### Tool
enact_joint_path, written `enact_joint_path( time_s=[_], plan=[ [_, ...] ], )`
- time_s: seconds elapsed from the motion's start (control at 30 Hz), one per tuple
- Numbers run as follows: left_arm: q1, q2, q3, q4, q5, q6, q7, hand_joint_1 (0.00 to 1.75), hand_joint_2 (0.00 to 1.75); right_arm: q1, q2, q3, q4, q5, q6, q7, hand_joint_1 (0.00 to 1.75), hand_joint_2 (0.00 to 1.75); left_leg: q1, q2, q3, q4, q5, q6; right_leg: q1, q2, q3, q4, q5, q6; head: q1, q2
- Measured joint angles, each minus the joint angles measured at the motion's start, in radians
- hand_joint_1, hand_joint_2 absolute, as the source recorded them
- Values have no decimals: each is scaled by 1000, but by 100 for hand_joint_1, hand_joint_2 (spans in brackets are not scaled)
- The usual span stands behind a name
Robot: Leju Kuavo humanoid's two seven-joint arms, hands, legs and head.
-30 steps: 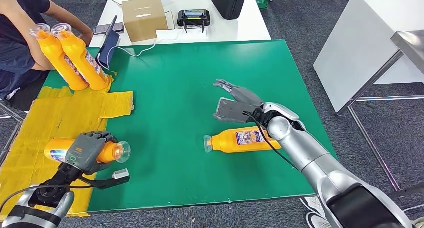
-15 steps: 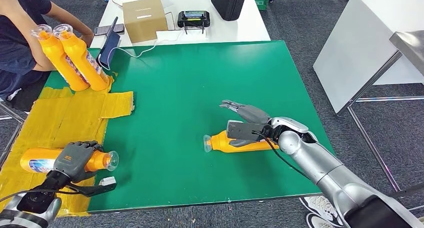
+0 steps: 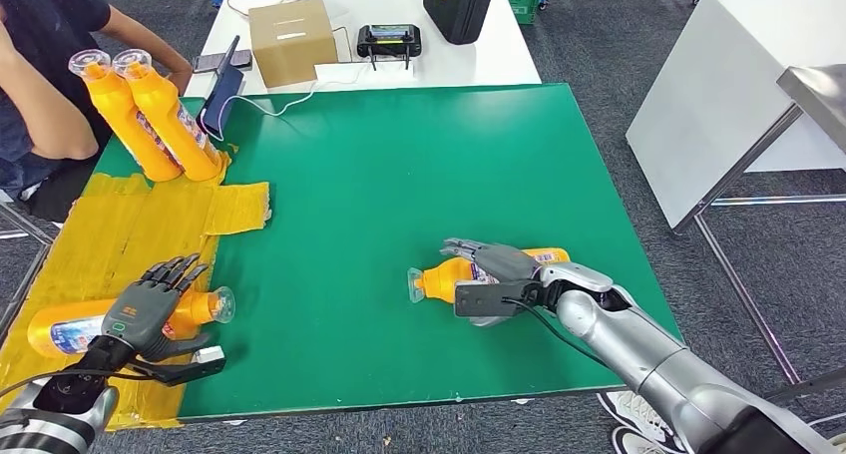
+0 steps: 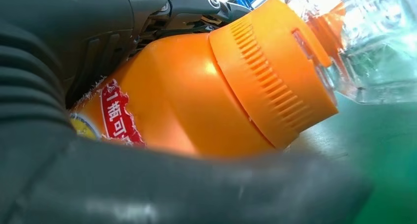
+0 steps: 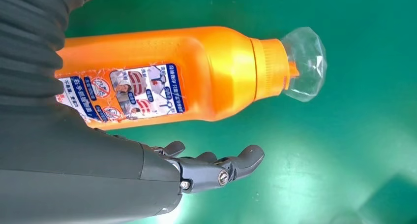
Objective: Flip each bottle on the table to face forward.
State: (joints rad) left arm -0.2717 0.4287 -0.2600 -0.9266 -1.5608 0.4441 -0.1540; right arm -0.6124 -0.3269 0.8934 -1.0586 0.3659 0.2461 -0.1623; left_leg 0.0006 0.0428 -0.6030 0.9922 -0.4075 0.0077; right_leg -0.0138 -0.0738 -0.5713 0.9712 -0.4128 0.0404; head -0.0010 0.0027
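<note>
The right hand (image 3: 489, 279) cups open fingers over the lying orange plastic bottle (image 3: 444, 278) at five o'clock, ready to roll it; the left hand (image 3: 145, 314), fingers spread, rests on another orange bottle (image 3: 70, 329) at eight o'clock.

Large green-topped table (image 3: 399, 155), its left strip covered in crinkled yellow paper sheeting (image 3: 120, 234). One orange plastic bottle with a clear cap (image 3: 447, 277) lies on its side on the green near the front right, cap pointing left. A second orange bottle (image 3: 60, 329) lies on the yellow sheeting at front left, cap pointing right. Two more orange bottles (image 3: 150, 120) stand side by side, leaning, at the far left edge
</note>
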Motion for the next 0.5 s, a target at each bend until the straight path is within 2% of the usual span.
enact_joint_path(
  time_s=[0.5],
  plan=[
    [-12,-10,9,28,3,45,-6,0,0,-8,-3,23,48,38,-24,2,0,175,0,-1,1,0,0,0,0,-1,2,0,0,0,0,0]
  ],
)
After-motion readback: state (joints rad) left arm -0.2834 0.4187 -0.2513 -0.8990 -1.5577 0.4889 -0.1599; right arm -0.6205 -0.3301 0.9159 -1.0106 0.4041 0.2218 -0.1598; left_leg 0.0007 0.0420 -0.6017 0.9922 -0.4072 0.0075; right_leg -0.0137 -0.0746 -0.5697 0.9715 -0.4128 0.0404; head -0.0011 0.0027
